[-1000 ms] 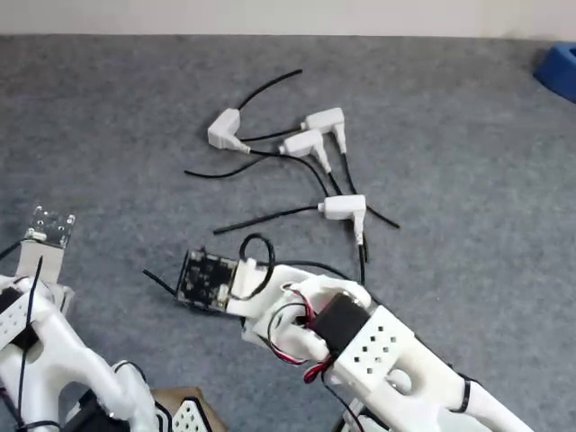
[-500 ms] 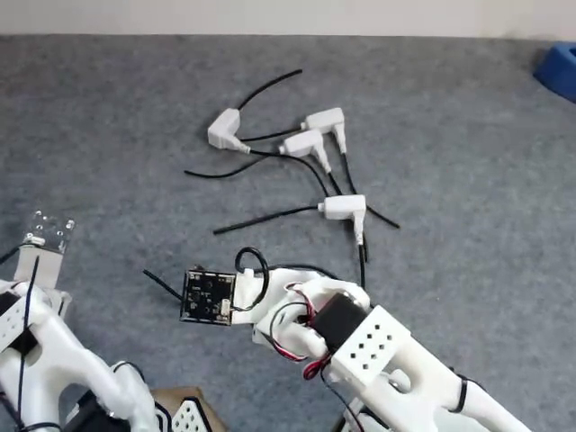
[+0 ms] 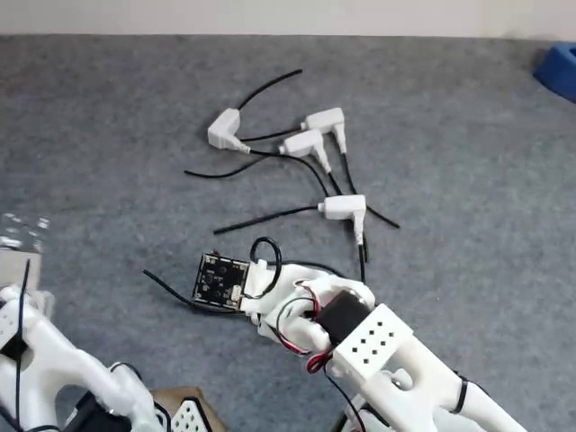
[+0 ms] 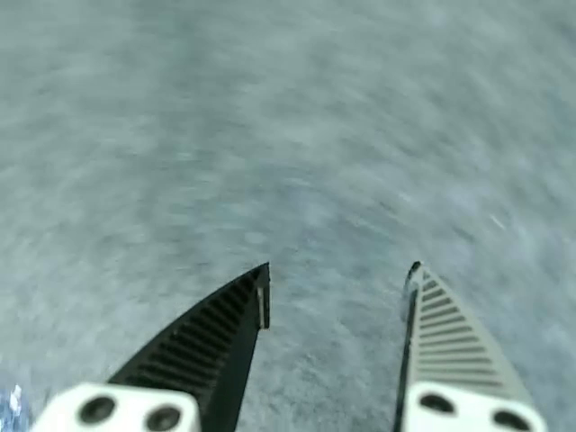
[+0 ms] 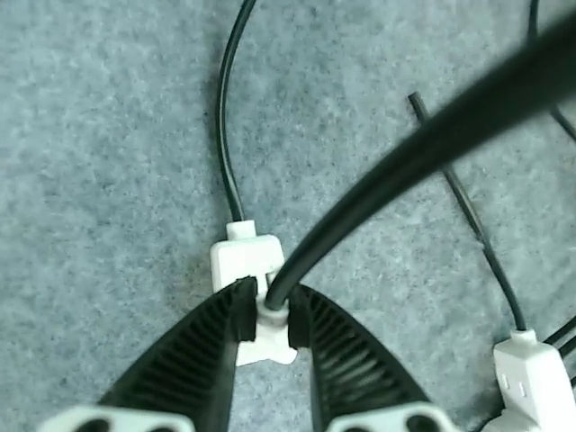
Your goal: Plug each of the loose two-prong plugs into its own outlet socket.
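Observation:
My right gripper (image 5: 270, 301) is shut on a white two-prong plug (image 5: 271, 315), whose thick black cord (image 5: 405, 171) rises past the camera. The plug sits against a white outlet socket (image 5: 245, 256) lying on the grey carpet; how deep it sits I cannot tell. In the high view that arm's wrist board (image 3: 220, 279) covers both, with a cord loop (image 3: 264, 247) beside it. Several more white plugs and sockets (image 3: 344, 207) with black cords lie farther back, around the middle. My left gripper (image 4: 337, 270) hangs open over bare carpet, at the table's left edge (image 3: 13, 236).
A blue object (image 3: 558, 67) sits at the far right corner. A brown block (image 3: 171, 398) lies near the arms' bases. Another white piece (image 5: 526, 373) lies close to the right gripper. Loose cords (image 3: 270, 216) cross the carpet between the pieces.
The left gripper has swung leftward toward the table's edge. The right wrist dipped toward the front, then shifted back and slightly right, still holding the plug.

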`<action>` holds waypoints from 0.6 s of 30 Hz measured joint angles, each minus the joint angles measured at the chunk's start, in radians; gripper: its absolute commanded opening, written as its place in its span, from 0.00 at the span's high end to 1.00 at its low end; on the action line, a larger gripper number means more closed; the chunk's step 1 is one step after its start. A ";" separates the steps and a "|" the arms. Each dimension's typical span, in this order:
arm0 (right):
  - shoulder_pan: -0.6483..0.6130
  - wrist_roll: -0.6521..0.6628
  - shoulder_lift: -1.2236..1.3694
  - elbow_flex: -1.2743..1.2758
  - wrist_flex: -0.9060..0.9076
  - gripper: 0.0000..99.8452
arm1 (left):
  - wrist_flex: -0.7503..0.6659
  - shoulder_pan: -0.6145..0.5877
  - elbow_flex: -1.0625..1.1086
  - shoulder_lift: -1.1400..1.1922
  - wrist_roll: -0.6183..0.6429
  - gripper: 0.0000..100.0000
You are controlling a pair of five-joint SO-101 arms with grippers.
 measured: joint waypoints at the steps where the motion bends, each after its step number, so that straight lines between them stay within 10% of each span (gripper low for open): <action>1: 0.000 0.000 0.000 0.002 0.000 0.99 | 0.000 -0.005 -0.021 0.000 0.044 0.76; 18: 0.002 -0.009 0.000 0.040 -0.034 0.99 | 0.000 -0.031 -0.087 0.000 0.155 0.76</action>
